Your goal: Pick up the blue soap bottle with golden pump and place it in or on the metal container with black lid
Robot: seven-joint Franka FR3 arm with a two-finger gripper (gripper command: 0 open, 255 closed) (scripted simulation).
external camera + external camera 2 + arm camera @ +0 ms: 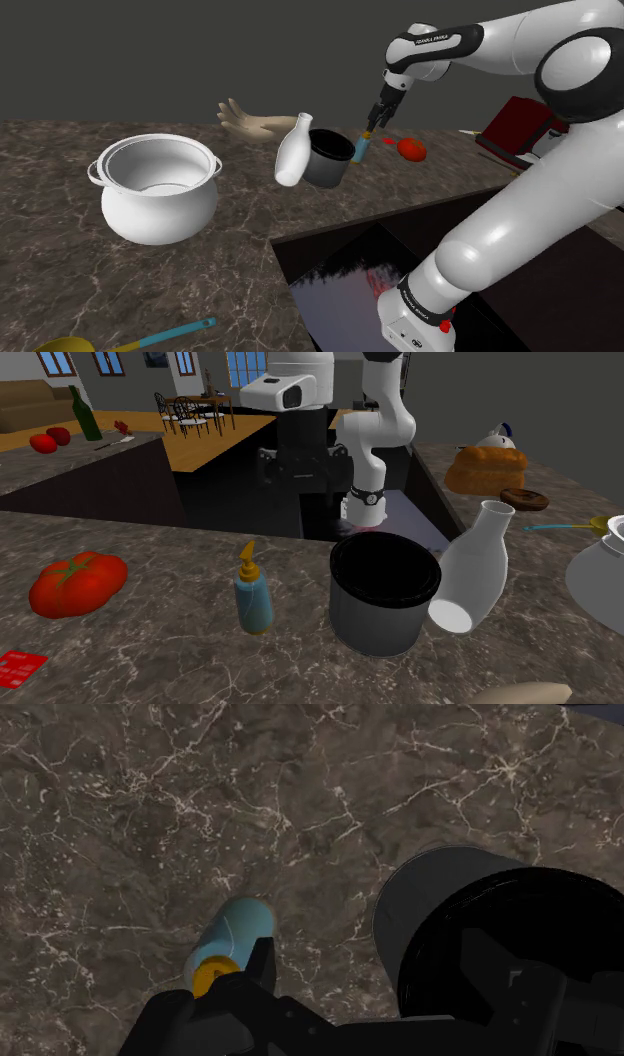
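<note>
The blue soap bottle point(362, 148) with its golden pump point(247, 557) stands upright on the dark marble counter. Close beside it is the dark grey cylindrical container point(328, 158), whose top shows black point(384, 567). My gripper point(373, 124) hangs a little above the bottle, open and holding nothing. In the wrist view the bottle point(235, 939) shows from above, just outside one finger point(262, 966). The container point(450, 894) lies under the other finger. My gripper point(375, 994) touches neither.
A white vase point(293, 150) leans on the container's far side from the bottle. A tomato point(411, 149) lies near the bottle. A large white pot point(158, 188), a pale hand-shaped object point(250, 120), a yellow-and-blue spoon point(150, 338) and a dark recess beside the counter are around.
</note>
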